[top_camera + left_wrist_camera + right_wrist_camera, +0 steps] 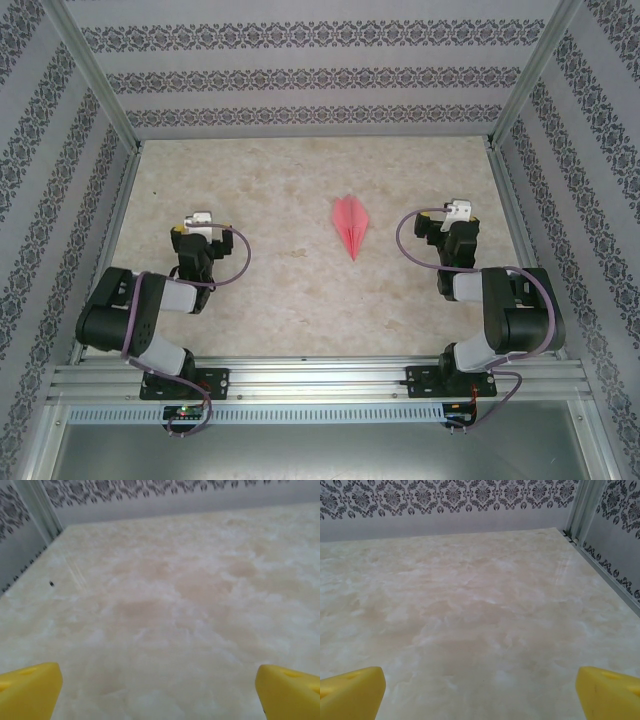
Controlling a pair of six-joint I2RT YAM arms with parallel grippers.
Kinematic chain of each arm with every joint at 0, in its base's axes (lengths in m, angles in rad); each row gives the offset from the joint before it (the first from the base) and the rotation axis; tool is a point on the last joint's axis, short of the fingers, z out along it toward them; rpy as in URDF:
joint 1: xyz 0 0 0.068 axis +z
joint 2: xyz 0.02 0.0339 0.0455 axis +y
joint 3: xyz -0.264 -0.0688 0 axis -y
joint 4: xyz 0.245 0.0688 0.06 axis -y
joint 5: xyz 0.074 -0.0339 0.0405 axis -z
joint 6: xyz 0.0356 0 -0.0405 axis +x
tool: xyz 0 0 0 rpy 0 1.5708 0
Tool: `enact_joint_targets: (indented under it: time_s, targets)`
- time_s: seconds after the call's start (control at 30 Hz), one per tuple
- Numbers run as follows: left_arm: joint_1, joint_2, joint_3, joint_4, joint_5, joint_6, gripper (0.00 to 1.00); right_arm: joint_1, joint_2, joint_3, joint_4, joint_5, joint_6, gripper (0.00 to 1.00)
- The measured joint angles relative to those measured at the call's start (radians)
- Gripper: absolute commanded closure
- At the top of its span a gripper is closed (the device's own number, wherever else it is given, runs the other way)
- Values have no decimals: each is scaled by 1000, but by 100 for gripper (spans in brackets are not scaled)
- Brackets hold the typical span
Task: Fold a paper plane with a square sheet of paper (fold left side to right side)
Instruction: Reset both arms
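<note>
The salmon-pink paper plane (351, 226) lies flat on the marbled table (290, 300), a narrow dart with its point toward the near edge and lengthwise creases. My left gripper (197, 224) rests well to its left, folded back near its base. Far to the right of the plane sits my right gripper (458, 215). In the left wrist view the left gripper (159, 690) stands open, its yellow fingertips (30, 690) wide apart over bare tabletop. The right gripper (480, 690) is open too, yellow fingertips (610, 690) spread with nothing between them.
Patterned walls (300, 70) enclose the table on three sides, with metal corner posts (95, 70) at the back. An aluminium rail (320, 380) runs along the near edge under both arm bases.
</note>
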Motion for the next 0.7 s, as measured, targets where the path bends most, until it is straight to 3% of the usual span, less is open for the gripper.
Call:
enact_joint_targets:
  time_s: [0.27, 0.7]
  targets:
    - [44, 6, 75, -22, 47, 2, 0, 2, 0, 0, 0, 1, -1, 2]
    - [45, 6, 76, -29, 68, 2, 0, 2, 0, 0, 0, 2, -3, 2]
